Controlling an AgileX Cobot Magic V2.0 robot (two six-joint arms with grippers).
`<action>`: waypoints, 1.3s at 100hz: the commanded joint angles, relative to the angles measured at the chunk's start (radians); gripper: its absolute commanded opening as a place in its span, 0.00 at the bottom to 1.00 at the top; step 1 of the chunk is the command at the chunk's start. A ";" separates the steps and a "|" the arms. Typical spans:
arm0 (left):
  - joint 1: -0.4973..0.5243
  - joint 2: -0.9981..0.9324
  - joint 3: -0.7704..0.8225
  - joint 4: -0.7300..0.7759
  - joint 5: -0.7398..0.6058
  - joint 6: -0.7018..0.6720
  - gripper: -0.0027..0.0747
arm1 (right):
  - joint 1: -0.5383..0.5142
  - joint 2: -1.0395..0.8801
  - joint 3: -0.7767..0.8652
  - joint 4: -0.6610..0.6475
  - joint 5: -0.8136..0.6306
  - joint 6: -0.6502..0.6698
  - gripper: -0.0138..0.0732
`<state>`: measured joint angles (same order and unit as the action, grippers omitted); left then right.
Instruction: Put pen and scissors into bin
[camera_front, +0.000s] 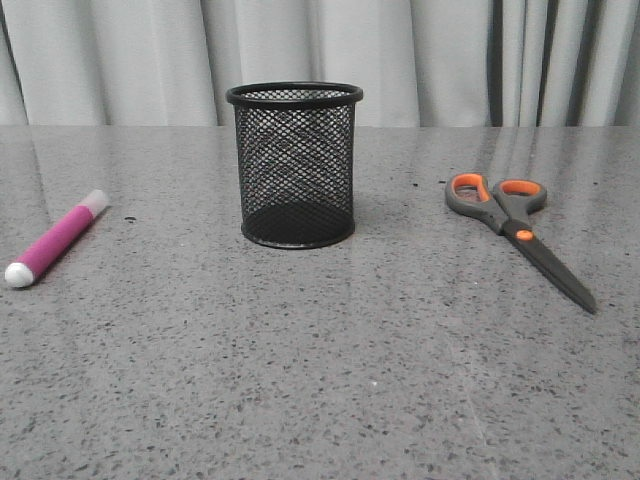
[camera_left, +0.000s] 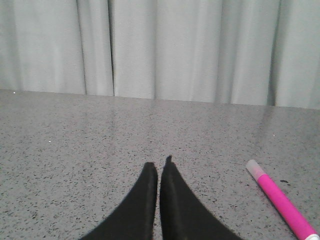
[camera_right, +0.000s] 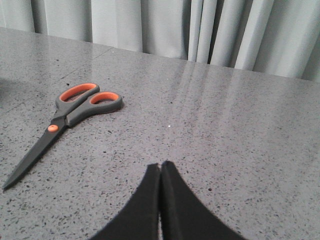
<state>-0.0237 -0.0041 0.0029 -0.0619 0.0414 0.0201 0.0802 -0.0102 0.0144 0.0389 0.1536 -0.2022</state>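
The black mesh bin stands upright at the table's middle, empty as far as I can see. The magenta pen lies flat at the left; the left wrist view shows this pen off to one side of my left gripper, apart from it. The scissors lie closed at the right, grey handles toward the back; these scissors also show in the right wrist view, well aside of my right gripper. Both grippers are shut and hold nothing. Neither gripper shows in the front view.
The grey speckled table stretches to a pale curtain along its back edge. Nothing else lies on it beside the three task objects.
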 joint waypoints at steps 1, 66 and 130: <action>0.000 -0.032 0.027 -0.007 -0.069 -0.006 0.01 | -0.005 -0.023 0.010 -0.011 -0.072 -0.002 0.07; 0.000 -0.032 0.027 -0.007 -0.069 -0.006 0.01 | -0.005 -0.023 0.010 -0.011 -0.072 -0.002 0.07; 0.000 -0.032 0.027 -0.212 -0.071 -0.006 0.01 | -0.005 -0.023 0.010 0.231 -0.101 -0.002 0.07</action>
<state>-0.0237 -0.0041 0.0029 -0.1676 0.0414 0.0201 0.0802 -0.0102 0.0144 0.1700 0.1522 -0.2022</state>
